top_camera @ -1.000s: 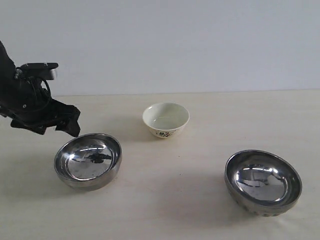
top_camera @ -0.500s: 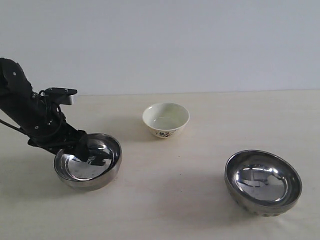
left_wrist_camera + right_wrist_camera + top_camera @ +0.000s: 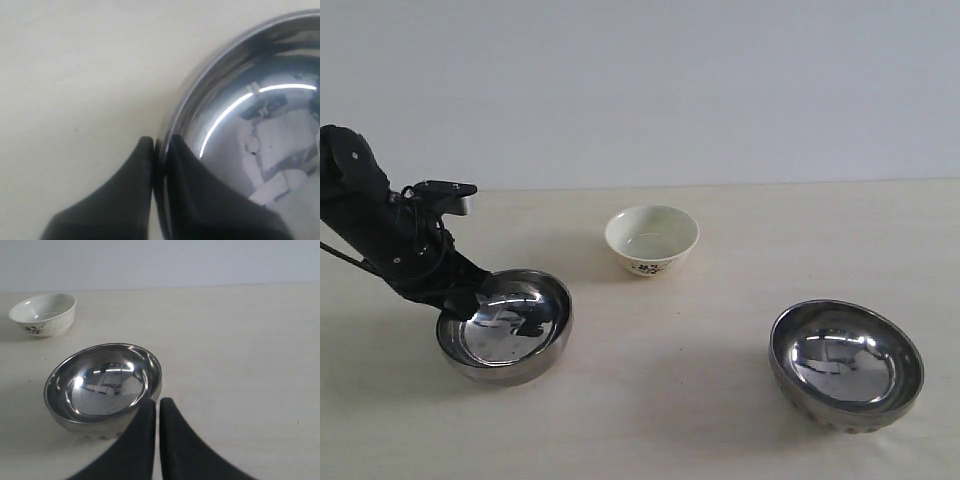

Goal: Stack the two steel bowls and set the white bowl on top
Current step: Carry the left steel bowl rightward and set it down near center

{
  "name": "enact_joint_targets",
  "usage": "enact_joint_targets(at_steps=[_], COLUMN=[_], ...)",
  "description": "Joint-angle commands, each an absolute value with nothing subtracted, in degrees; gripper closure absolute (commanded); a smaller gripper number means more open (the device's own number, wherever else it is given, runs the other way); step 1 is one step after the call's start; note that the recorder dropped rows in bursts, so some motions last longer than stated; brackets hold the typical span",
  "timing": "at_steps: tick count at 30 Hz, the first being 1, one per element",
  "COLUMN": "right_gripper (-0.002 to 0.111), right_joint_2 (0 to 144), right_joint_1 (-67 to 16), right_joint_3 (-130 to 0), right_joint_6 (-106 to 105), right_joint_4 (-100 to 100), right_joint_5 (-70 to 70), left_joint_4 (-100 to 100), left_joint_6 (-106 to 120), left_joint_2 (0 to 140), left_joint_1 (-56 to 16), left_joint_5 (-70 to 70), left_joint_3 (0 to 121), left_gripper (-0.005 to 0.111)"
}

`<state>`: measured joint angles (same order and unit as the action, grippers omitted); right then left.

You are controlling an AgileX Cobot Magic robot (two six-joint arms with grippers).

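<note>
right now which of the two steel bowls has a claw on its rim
The left steel bowl: the left claw pinches its rim, one finger inside, one outside. The right steel bowl sits free.

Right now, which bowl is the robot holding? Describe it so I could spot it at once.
Start at the pale table and go to its left side, where the black arm reaches down. The steel bowl there is the one, its rim pinched between the jaws. The other steel bowl, on the right, and the small white bowl at the back stand untouched.
</note>
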<state>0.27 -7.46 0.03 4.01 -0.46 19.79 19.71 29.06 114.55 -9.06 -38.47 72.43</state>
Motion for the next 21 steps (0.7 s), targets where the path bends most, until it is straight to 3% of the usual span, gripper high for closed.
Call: enact_joint_targets(at_steps=[1, 11, 21], right_gripper=[0.108, 0.108, 0.108], right_joint_2=[0.0, 0.0, 0.0], right_joint_1=[-7.26, -7.26, -7.26], right_joint_3=[0.0, 0.0, 0.0], right_joint_6=[3.91, 3.91, 3.91], right_joint_4=[-0.53, -0.53, -0.53], right_joint_5=[19.5, 19.5, 19.5], left_joint_4=[20.16, 26.97, 31.53], left_joint_6=[29.44, 31.85, 34.53], left_joint_2=[114.2, 108.35, 107.53], left_joint_1=[-9.39, -10.4, -22.38], left_joint_5=[-39.13, -39.91, -39.61], left_joint_3=[72.76, 72.76, 73.37], left_gripper=[0.103, 0.103, 0.103])
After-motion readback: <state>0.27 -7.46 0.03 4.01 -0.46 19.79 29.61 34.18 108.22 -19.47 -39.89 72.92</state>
